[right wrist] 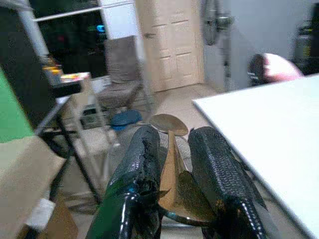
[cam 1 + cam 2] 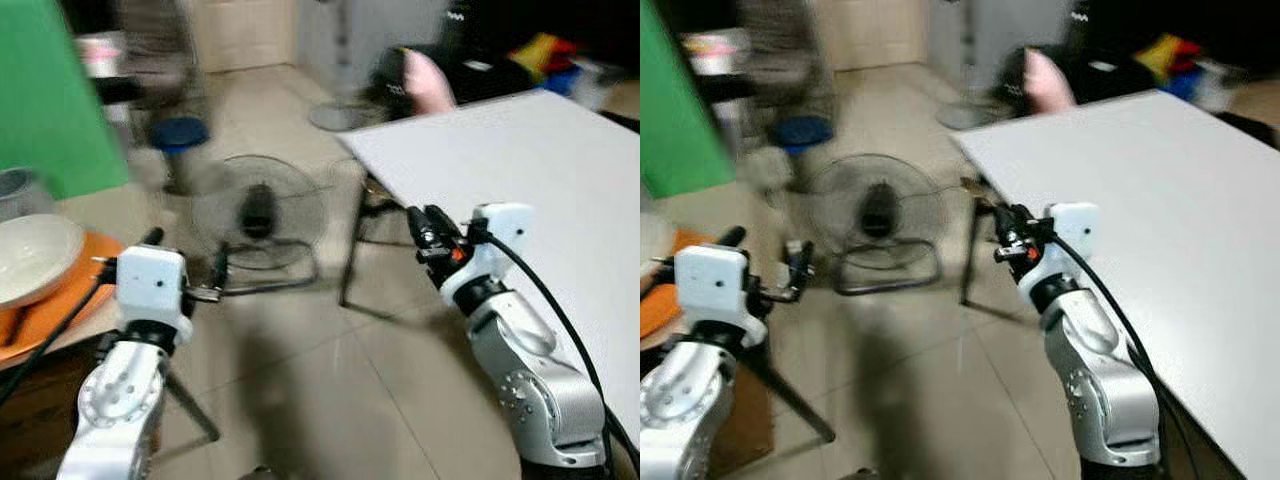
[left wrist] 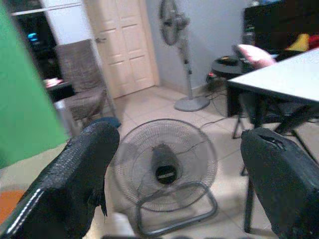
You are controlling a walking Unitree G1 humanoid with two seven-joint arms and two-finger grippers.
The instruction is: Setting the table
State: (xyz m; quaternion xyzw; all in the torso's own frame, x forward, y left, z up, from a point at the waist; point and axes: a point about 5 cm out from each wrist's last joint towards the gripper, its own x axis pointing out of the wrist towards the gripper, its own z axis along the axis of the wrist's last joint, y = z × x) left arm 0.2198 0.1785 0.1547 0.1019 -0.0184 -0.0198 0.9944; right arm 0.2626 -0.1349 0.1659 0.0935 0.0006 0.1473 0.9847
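Two arms of brushed silver metal in rounded, jointed segments, one at lower left and one at lower right of the eye views; each ends in a boxy white wrist housing, with black cable looping from the housing back down along the arm. Left gripper: two long black fingers with a finely textured, mesh-like surface, thick and round-tipped. Right gripper: same black textured fingers, a small orange-red mark at the base by the white housing, and round screw recesses on the silver joint lower down.
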